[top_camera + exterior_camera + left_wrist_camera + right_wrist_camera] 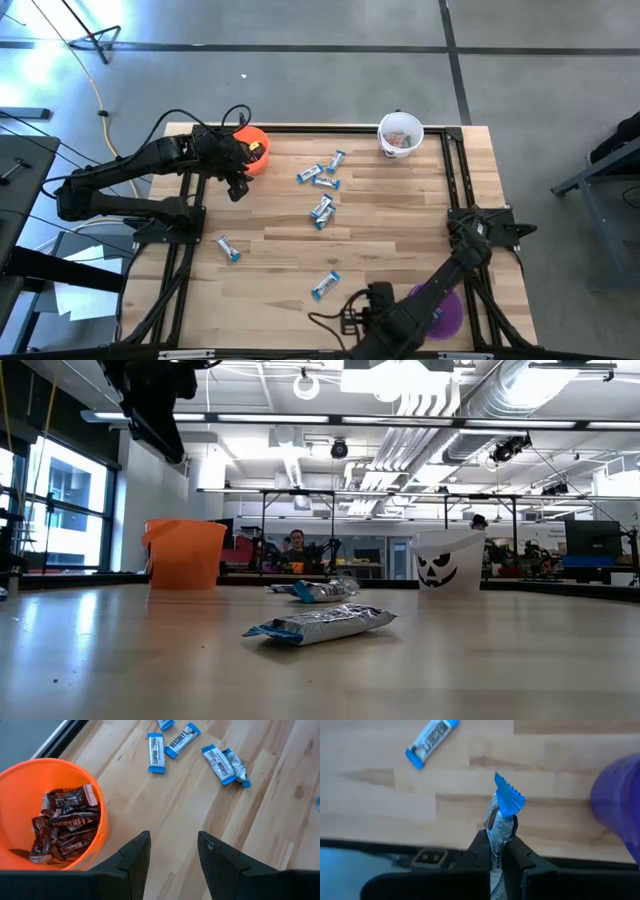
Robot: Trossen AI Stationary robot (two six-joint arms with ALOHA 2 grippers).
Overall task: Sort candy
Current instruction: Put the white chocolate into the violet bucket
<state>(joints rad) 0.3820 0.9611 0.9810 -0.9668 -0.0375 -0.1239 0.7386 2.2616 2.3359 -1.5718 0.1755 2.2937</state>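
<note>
Right wrist view shows the right gripper (497, 851) clamped on a blue-and-white candy (504, 810) beside the purple cup (619, 800); it should carry it squarely over the rim before releasing. The left gripper (172, 851) hangs open by the orange cup (50, 815). Loose candies dot the wooden table (400, 220); a workshop lies beyond.

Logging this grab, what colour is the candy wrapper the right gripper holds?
Silver with blue ends: candy wrapper, clearest in the right wrist view.
</note>
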